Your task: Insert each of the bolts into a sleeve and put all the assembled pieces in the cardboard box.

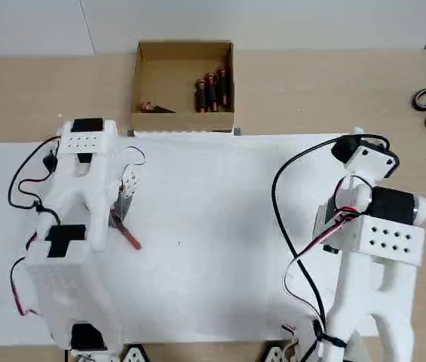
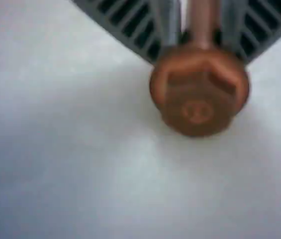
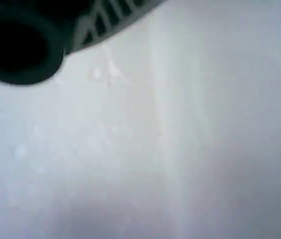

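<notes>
Since the bolt [image 2: 198,89] likely awaits its sleeve, left gripper [image 2: 200,25] is closed tight on the shank, head outward, low over the bench's [image 1: 213,226] left side | cardboard box [image 1: 143,75] at far edge holds assembled pieces [image 1: 211,92] | right gripper [image 3: 88,25] near right edge: black sleeve [image 3: 16,50] right beside it, whether gripped I cannot tell.

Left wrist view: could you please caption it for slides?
Left gripper shut on a copper hex-head bolt over the white sheet.
</notes>
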You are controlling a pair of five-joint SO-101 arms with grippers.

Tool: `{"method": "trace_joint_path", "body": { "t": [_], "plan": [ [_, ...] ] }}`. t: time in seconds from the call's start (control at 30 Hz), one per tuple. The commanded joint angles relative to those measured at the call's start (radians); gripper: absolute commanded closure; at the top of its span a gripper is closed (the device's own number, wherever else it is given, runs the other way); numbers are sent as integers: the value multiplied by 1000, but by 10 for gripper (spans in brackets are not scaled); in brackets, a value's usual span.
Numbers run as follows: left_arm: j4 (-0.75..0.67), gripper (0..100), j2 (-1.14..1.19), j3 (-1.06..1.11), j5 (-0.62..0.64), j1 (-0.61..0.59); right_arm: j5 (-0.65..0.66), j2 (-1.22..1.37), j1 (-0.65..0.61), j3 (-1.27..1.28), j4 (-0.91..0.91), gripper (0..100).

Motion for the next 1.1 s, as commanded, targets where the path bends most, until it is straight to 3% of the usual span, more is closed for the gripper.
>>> {"method": "trace_joint_path", "body": {
  "t": [0.0, 0.1, 0.37, 0.63, 0.83, 1.07],
  "plan": [
    [-3, 988, 40, 1, -5, -12, -3, -30, 12, -6, -5, 995],
    [15, 979, 38, -2, -5, -9, -3, -30, 12, -6, -5, 995],
    [8, 836, 48, -2, -5, -11, -3, -30, 12, -6, -12, 995],
    [-64, 843, 52, 4, -3, -11, -3, -30, 12, -6, -16, 995],
    [-77, 998, 52, 4, -3, -11, -3, -30, 12, -6, -18, 995],
    [-75, 994, 41, -1, -2, -9, -3, -30, 7, -12, -18, 995]
  ]
}}
